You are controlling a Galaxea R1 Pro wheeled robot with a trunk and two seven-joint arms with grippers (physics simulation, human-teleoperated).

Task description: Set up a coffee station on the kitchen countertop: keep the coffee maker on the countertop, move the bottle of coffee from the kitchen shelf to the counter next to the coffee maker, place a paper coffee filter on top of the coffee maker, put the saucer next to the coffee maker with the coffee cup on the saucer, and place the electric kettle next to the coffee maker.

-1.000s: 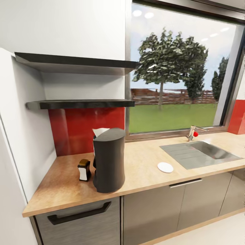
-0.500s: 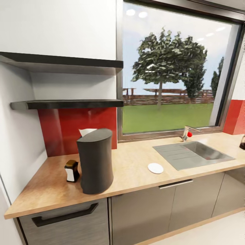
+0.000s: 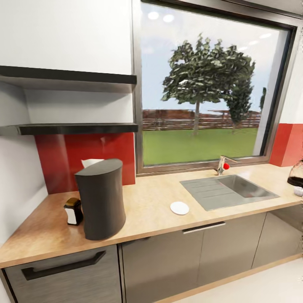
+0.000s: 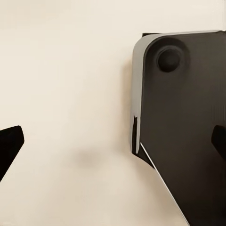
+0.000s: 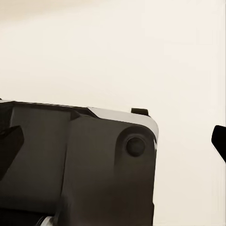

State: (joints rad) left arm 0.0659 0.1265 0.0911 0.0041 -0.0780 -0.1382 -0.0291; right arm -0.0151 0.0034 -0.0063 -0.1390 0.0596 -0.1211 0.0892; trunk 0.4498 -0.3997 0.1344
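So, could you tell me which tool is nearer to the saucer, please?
Cannot tell. The saucer lies on the countertop, while the left tool and right tool each hang open over a pale surface beside a dark panel.

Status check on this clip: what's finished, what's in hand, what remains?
Done: the coffee maker stands on the countertop with the bottle of coffee beside it; the paper coffee filter peeks over its top. In hand: nothing; left end effector and right end effector are open. Left: the bare saucer lies apart near the sink, the electric kettle at the far right.
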